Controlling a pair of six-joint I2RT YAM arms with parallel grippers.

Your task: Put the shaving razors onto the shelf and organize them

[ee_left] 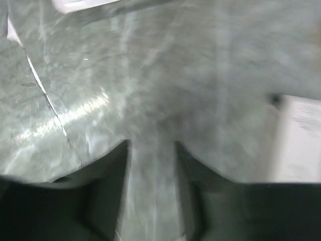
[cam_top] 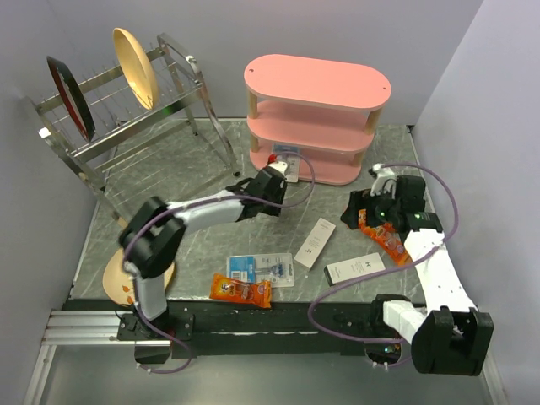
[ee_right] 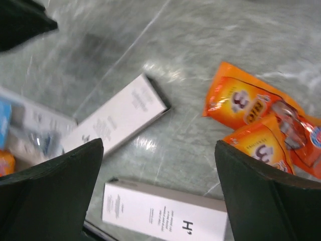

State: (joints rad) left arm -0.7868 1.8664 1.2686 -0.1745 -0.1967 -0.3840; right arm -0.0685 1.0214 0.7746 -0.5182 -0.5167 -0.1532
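Marble surface [cam_top: 169, 181]: first razor pack [cam_top: 285, 156], apparently on bottom tier of shelf [cam_top: 317, 84]; second razor pack [cam_top: 260, 268], flat toward near edge. Left claw [cam_top: 272, 181] parted, empty; right claw [ee_right: 158, 150] wide, empty. Lift second razor pack by one edge.

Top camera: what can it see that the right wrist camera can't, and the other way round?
Only the top camera shows the pink shelf, the razor pack at its bottom board and the wire dish rack. Only the right wrist camera shows the empty gap inside the right claw. Both show the two white boxes, the orange snack packets and the razor pack on the table, blurry in the wrist view.
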